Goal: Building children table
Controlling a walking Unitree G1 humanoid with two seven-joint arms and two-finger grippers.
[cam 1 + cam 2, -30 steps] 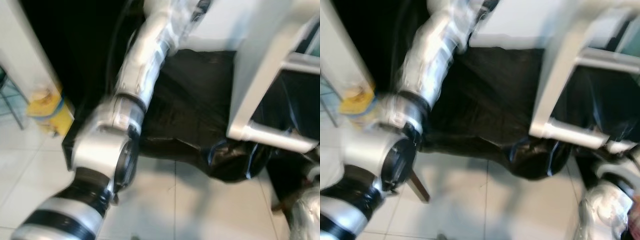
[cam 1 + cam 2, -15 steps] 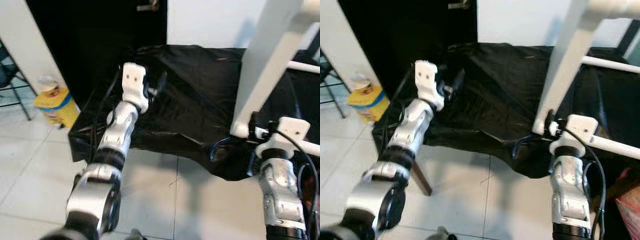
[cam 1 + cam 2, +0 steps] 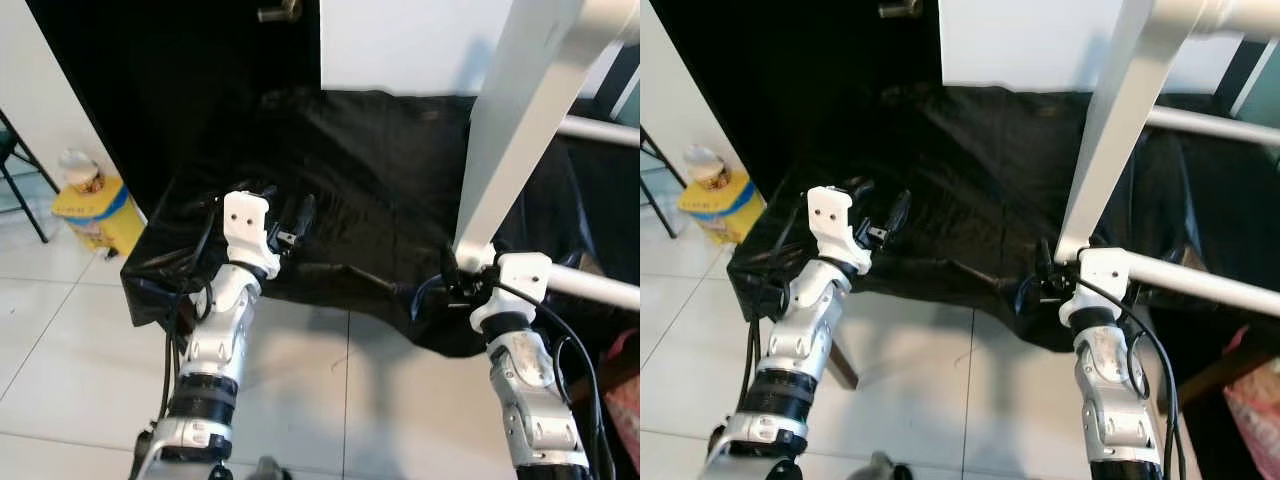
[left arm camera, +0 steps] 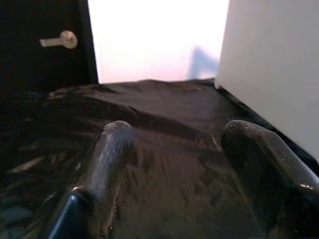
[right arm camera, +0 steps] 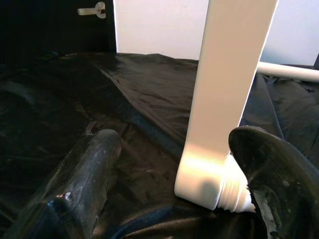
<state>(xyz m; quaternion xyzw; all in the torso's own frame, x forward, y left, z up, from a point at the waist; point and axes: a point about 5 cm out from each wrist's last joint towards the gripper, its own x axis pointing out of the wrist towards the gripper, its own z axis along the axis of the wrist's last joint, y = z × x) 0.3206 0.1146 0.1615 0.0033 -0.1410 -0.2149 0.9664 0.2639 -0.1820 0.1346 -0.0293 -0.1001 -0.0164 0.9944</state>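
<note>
Right hand (image 5: pixel 169 179) of mine stands wide open, its two black fingers (image 5: pixel 84 174) spread to either side of the lower corner of the white tabletop, holding nothing; the leg's threaded tip sits just beside the far finger, and I cannot tell whether they touch. The tabletop's edge rises steeply up and away from my hand, and the leg, a white round bar (image 3: pixel 600 285), runs off sideways from near its foot toward my right. My left hand (image 3: pixel 290 222) is also open and empty, hovering over the black plastic sheet (image 3: pixel 390 190) that covers the surface in front of me, well apart from the tabletop. The crumpled sheet hangs over the near edge toward the white tiled floor (image 3: pixel 60 340). Behind it is a dark door with a metal handle (image 4: pixel 59 40) and a white wall (image 4: pixel 154 40). On the floor to my left stands a yellow and blue container (image 3: pixel 92 205).
</note>
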